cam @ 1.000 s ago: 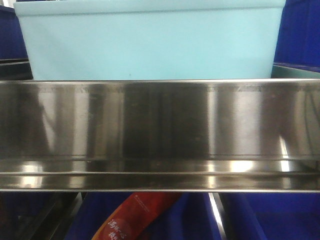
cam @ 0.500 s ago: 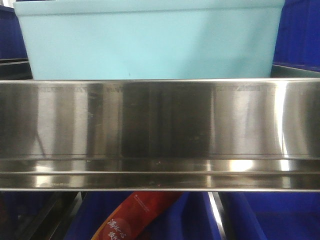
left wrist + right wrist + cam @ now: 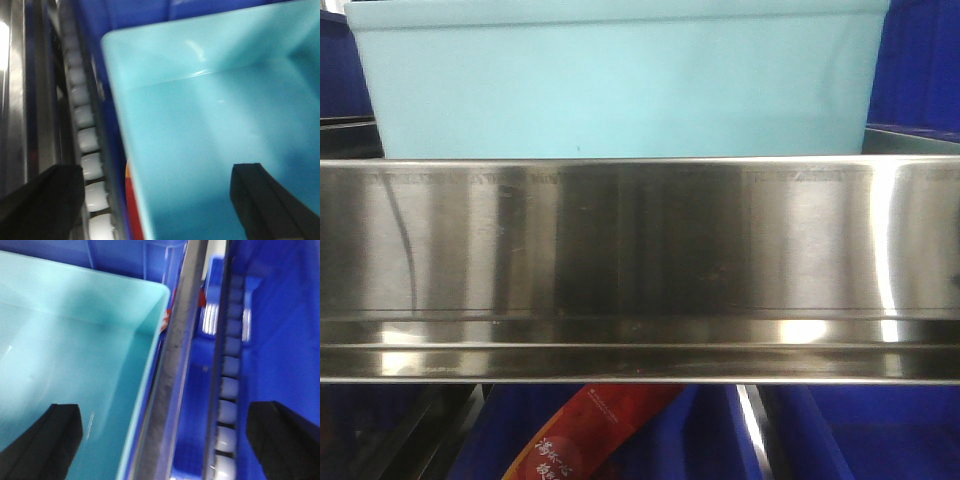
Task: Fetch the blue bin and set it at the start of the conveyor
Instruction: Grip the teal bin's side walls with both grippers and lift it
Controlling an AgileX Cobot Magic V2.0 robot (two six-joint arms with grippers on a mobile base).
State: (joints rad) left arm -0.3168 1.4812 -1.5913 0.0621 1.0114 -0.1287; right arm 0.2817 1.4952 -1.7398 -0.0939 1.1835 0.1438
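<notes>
**Aqua bin on the shelf, both grippers open across its side walls**

The blue bin (image 3: 620, 85) stands on the shelf behind the steel rail (image 3: 640, 250). In the front view it fills the 12 o'clock part, and the rail covers its lower part. The inside of the bin looks empty in both wrist views.

The left gripper (image 3: 159, 171) is spread wide and grasps nothing. One finger (image 3: 42, 202), at 7 o'clock, is outside the bin's (image 3: 215, 125) left wall, over a row of white rollers (image 3: 87, 140). The other finger, at 5 o'clock, is over the inside of the bin. Whether a finger touches the wall cannot be told.

The right gripper (image 3: 165, 409) is also released. Its finger (image 3: 45, 440) at 7 o'clock is over the inside of the bin (image 3: 65, 350). The finger at 5 o'clock is over a dark blue bin (image 3: 285, 330). Between them run the bin's right wall, a grey steel strip (image 3: 172, 355) and more rollers (image 3: 230, 387).

In the front view more dark blue bins (image 3: 915, 60) show at 2 and 10 o'clock. Under the rail, at 6 o'clock, lies a red packet (image 3: 590, 430) with print.
</notes>
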